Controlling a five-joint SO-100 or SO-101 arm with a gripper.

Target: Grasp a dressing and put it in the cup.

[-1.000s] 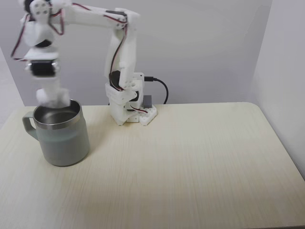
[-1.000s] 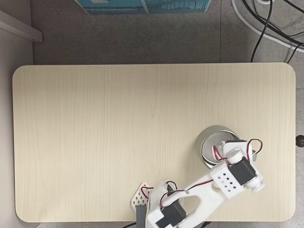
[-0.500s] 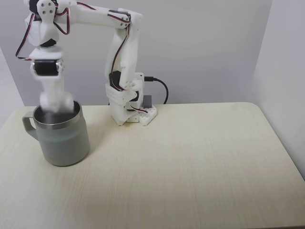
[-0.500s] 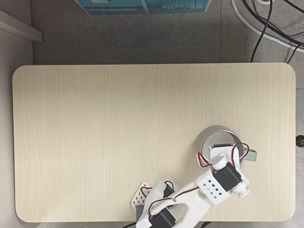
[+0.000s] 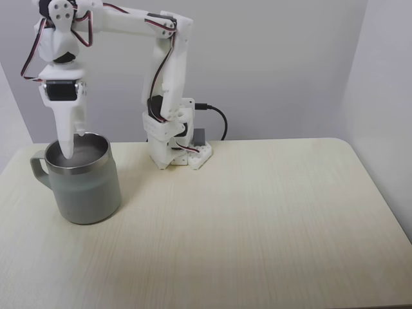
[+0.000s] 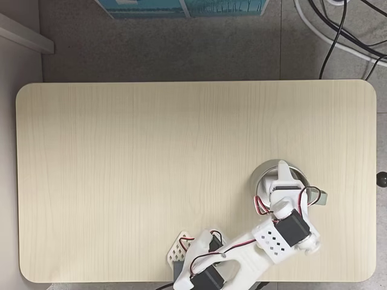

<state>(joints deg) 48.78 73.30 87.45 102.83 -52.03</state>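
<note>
The pincer (image 5: 66, 153) points straight down into the cup (image 5: 80, 185) – fingers apart, nothing visibly between them. The cup stands upright on the worktop (image 5: 244, 219), handle leftward in that fixed view; the dressing's place and axis can't be made out.

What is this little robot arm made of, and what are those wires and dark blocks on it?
The arm is made of white plastic segments, with black motor blocks set at the joints. Thin red, black and white wires loop between those joints. The gripper ends in long, tapered white fingers. In the fixed view from above, one segment has a pattern of small dark holes. A black cable plugs into the base.
</note>
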